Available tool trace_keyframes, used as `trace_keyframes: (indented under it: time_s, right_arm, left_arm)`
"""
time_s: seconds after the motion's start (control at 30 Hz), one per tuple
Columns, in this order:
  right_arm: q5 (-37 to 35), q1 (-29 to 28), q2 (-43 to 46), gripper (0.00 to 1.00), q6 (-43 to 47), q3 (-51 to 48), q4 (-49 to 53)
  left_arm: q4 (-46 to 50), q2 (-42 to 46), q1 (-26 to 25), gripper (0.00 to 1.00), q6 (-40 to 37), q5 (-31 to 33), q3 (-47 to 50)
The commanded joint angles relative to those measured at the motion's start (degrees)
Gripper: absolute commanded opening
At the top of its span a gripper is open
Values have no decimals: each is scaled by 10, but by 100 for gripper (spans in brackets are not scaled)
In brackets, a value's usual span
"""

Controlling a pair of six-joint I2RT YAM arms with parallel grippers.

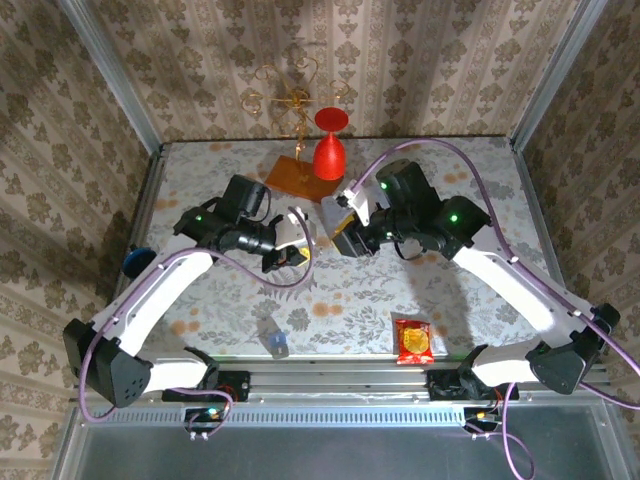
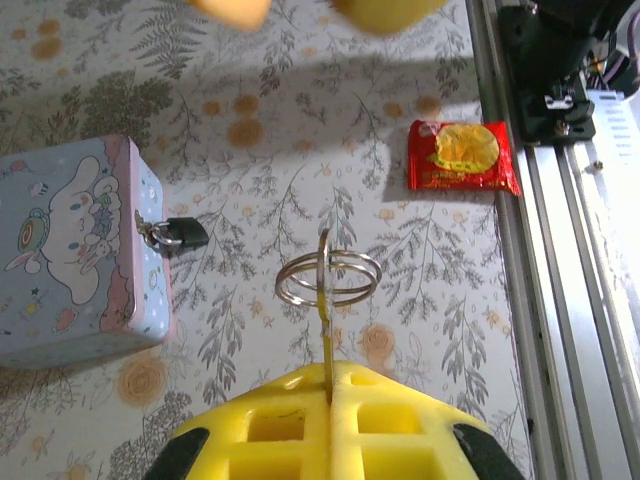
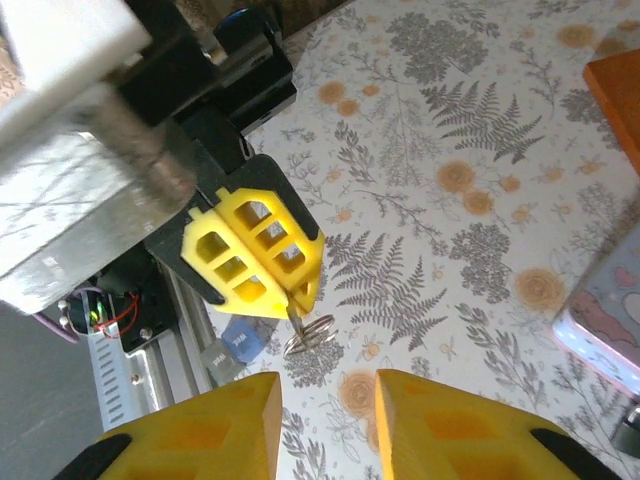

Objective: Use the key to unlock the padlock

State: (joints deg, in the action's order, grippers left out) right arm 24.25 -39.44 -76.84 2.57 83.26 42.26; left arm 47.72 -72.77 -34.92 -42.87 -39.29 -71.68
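Note:
My left gripper [image 2: 329,392] is shut on the key [image 2: 326,335], whose blade sticks out between the yellow fingers with a double ring [image 2: 328,279] at its end. The small dark padlock [image 2: 183,233] hangs on the latch of the patterned tin box [image 2: 70,250], to the left of the key and apart from it. My right gripper [image 3: 328,425] is open with nothing between its fingers, facing the left gripper [image 3: 255,250] and the key ring [image 3: 308,335]. From above, both grippers [image 1: 288,252] [image 1: 345,236] meet mid-table beside the tin box [image 1: 333,207].
A red snack packet [image 1: 414,341] and a small blue-capped bottle [image 1: 272,340] lie near the front rail. A red goblet [image 1: 330,145] and a gold wire stand [image 1: 295,100] on an orange wooden base [image 3: 615,95] stand at the back. The metal rail [image 2: 560,300] borders the table.

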Motion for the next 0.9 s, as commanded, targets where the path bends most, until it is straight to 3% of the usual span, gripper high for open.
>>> trace_keyframes:
  time_s: [0.0,0.17,0.73,0.87]
  right_arm:
    - [35,-4,1,31,-22,-33,-53]
    - [80,-4,-5,27,-49,-69,-108]
    - [106,-16,-42,24,-55,-83,-126]
    - [97,-16,-44,16,-55,-82,-124]
  left_arm:
    - [59,-3,-10,0,-36,22,-25]
    - [66,-3,-22,0,-40,44,-34]
    - [44,0,-29,0,-37,29,-24]
    - [37,5,-29,0,-34,29,-21]
